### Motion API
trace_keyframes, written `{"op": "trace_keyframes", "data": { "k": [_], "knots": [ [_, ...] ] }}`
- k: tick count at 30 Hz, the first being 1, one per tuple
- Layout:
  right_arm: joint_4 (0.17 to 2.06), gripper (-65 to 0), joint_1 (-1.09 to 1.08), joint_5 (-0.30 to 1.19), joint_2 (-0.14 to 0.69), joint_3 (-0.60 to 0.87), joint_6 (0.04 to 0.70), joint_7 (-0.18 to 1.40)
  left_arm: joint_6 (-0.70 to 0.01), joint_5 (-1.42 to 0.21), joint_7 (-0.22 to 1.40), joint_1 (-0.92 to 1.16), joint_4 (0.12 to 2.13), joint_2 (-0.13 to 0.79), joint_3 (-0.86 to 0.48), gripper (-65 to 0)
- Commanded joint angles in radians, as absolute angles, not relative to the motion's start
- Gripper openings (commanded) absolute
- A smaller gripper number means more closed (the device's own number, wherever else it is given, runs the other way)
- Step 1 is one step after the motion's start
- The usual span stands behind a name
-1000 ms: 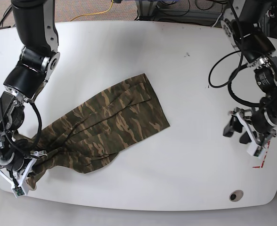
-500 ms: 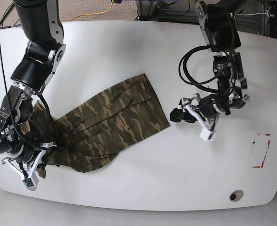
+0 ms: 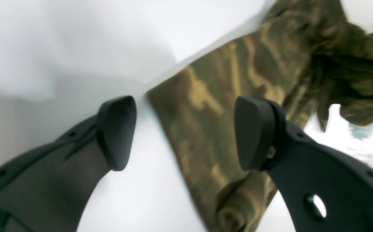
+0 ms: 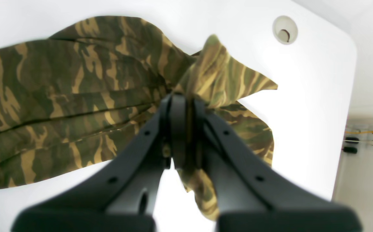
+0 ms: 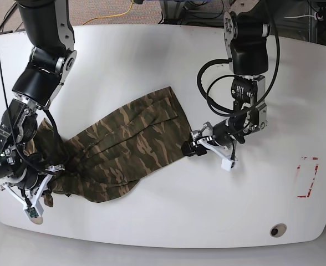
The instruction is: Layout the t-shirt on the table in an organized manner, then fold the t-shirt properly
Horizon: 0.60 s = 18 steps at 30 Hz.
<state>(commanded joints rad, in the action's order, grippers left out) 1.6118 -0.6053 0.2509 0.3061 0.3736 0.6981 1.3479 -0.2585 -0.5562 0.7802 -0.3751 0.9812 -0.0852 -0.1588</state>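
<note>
One t-shirt (image 5: 127, 147) lengthwise on a diagonal across the table (image 5: 152, 61).

Bright, even overhead light; the white table (image 5: 152, 55) is glossy and near blown out, shadows under the arms soft and faint. Base view sharp. Left wrist view slightly soft: t-shirt's pattern clearly readable, grey shadow across the upper left. Right wrist view: fingers (image 4: 178, 129) soft up close, cloth beyond reasonably sharp, table's far corner overexposed.
</note>
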Motion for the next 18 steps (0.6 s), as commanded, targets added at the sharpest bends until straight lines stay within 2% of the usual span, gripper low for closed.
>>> {"op": "trace_keyframes", "data": {
  "k": [6,12,15,17,18],
  "knots": [
    [1.610,-63.6,-0.602,0.251,0.302,0.421,0.698,1.348,-0.257,-0.555,0.783,-0.427,0.875,-0.125,-0.150,-19.7],
    [1.609,-63.6,-0.601,0.251,0.302,0.429,0.698,1.348,-0.214,-0.562,0.785,-0.429,0.872,-0.125,-0.038,-21.0],
    [1.610,-63.6,-0.601,0.251,0.302,0.429,0.698,1.348,-0.208,-0.564,0.785,-0.427,0.872,-0.125,-0.033,-26.7],
    [1.610,-63.6,-0.601,0.251,0.302,0.429,0.698,1.348,-0.208,-0.564,0.782,-0.427,0.872,-0.125,-0.033,-32.9],
    [1.610,-63.6,-0.601,0.251,0.302,0.429,0.698,1.348,-0.208,-0.564,0.780,-0.427,0.872,-0.125,-0.033,-38.5]
  ]
}}
